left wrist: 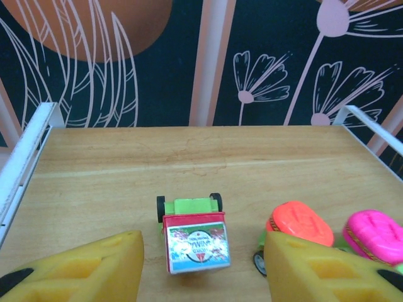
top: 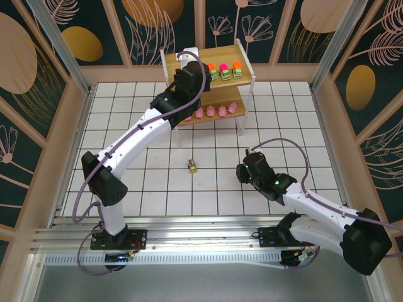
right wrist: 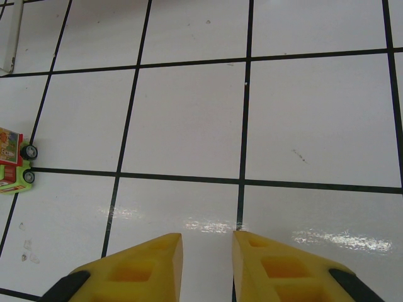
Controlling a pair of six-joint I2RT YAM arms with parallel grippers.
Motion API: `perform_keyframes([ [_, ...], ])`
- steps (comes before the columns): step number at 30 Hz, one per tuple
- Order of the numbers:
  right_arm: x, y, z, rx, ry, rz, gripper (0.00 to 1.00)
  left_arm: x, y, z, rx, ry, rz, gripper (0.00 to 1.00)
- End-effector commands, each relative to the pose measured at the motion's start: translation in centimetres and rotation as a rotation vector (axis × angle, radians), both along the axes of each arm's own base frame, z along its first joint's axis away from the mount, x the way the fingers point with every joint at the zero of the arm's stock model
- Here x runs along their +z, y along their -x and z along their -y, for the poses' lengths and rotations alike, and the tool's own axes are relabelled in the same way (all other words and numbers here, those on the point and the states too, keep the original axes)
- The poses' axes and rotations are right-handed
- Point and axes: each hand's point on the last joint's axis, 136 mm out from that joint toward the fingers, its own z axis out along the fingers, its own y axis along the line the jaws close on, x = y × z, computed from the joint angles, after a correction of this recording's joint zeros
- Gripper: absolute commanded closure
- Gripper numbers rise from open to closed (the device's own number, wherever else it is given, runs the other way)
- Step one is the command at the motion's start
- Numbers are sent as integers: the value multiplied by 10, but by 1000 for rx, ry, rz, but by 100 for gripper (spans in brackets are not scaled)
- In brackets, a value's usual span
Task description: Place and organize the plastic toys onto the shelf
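White tiled table, shelf at its far edge.
Near side: right gripper almost closed, empty, over tiles. Loose truck mid-table. Pigs on lower board. Up top, left gripper parted around shelved truck, gaps both sides.

Seen from above, the left arm covers the left half of the shelf top board. It also overlaps the pigs at the lower board's left end, so their count is unclear. A finger of the left tool hides the near side of the orange car. The pink car runs off the right edge. The truck on the tabletop is cut by the left edge.
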Motion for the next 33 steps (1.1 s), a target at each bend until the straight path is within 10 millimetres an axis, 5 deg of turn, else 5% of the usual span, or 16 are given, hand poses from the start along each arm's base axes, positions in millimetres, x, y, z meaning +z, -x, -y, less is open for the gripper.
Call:
perform_keyframes([
  [1, 2, -2, -5, 13, -10, 7, 70, 44, 20, -10, -10, 29, 68, 47],
  [7, 13, -3, -12, 32, -7, 33, 62, 66, 47, -22, -25, 34, 106, 46],
  [14, 36, -7, -32, 52, -2, 72, 59, 61, 74, -48, -19, 37, 114, 46],
  [23, 135, -31, -60, 60, -19, 206, 59, 18, 102, -90, 47, -4, 89, 43],
  [33, 235, -61, -96, 82, -21, 342, 54, -55, 128, -128, 113, 21, 36, 38],
])
